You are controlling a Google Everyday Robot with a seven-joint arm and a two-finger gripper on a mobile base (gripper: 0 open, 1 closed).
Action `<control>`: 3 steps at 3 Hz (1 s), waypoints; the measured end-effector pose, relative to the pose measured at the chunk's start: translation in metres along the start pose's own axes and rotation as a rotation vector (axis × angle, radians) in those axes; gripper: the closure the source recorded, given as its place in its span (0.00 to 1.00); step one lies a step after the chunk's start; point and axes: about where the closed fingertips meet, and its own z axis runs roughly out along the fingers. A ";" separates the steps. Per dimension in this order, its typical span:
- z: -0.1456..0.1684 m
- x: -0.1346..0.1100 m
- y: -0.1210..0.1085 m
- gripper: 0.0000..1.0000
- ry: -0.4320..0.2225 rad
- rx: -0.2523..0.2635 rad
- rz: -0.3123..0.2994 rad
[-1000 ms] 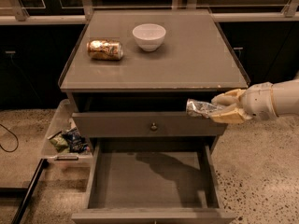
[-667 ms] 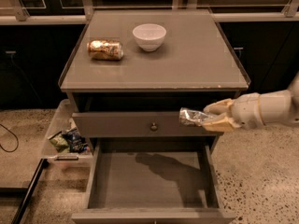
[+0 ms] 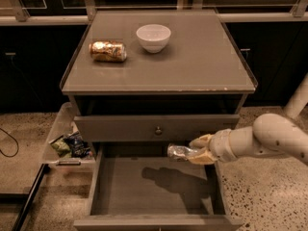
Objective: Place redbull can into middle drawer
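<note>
My gripper (image 3: 198,149) reaches in from the right on a white arm and is shut on the redbull can (image 3: 179,152), a small slim silver can held lying sideways. The can hangs above the back right part of the open middle drawer (image 3: 120,189), a wide grey-brown box with a bare floor, pulled out at the bottom of the view. The can and gripper throw a shadow on the drawer floor. The can does not touch the drawer.
A closed drawer front with a round knob (image 3: 158,130) sits just above. On the cabinet top (image 3: 202,61) stand a white bowl (image 3: 153,37) and a gold-orange can (image 3: 108,51) lying on its side. A clear bin (image 3: 65,141) of snack bags sits left on the floor.
My gripper has moved left and down with the can, from beside the closed drawer front to above the open middle drawer.
</note>
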 end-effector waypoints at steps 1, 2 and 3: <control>0.049 0.036 -0.002 1.00 0.050 0.003 -0.029; 0.090 0.070 -0.011 1.00 0.089 0.014 -0.025; 0.090 0.070 -0.011 1.00 0.089 0.014 -0.025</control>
